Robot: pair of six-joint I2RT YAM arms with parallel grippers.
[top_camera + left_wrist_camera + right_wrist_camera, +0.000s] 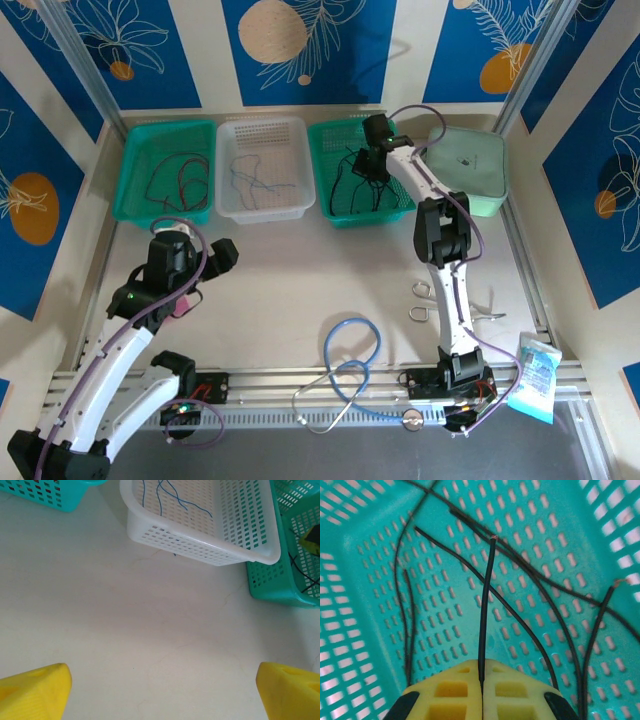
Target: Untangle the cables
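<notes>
The right end effector point(481, 680), with yellow padded fingers, is closed on one thin black cable point(485, 615). It pinches the cable near a bare end, inside the teal perforated plastic basket point(365, 605) right of the middle of the bench point(125, 630). The step in hand appears to be separating this single strand from the black tangle.

Several other black strands point(540, 595) cross over and beside the held cable on the basket floor, curving loosely with no tight knot visible. The next move likely calls for opening the right end effector to let the strand go in the basket.

The left end effector point(162, 692) hangs over bare bench with its yellow fingers spread wide, holding nothing. Ahead of it is a white perforated plastic basket point(200, 550) holding thin bluish cables point(172, 495). A second teal basket point(135, 165) on the far left holds loose red and black cables point(180, 180).
</notes>
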